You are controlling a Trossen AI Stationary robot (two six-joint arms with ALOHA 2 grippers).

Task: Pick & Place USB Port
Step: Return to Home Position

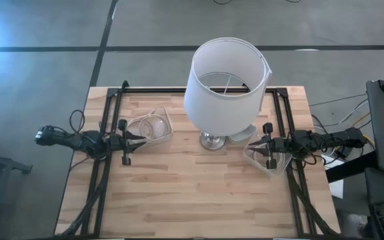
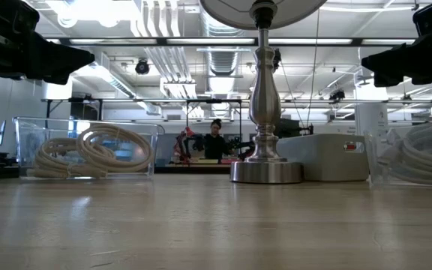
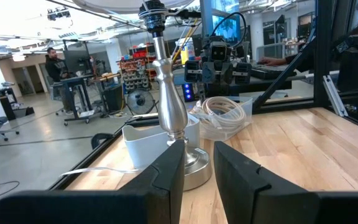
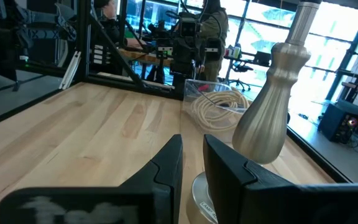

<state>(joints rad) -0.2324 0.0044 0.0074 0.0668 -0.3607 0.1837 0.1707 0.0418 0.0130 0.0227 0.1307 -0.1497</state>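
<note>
Wooden bench [image 1: 179, 187] carries a lamp [image 1: 224, 80] between two arms, left tool [image 1: 139, 137] and right tool [image 1: 251, 144] both slightly parted, grasping nothing.

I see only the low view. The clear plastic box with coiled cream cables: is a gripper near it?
Observer: Yes. From above, the left gripper is at the edge of that clear plastic box.
Operator: Does it hold something?
Observer: No. Its wrist view shows its fingers slightly apart, nothing between them.
Operator: And the right arm?
Observer: The right gripper hangs over a second clear plastic box, beside the silver metal lamp base.
</note>
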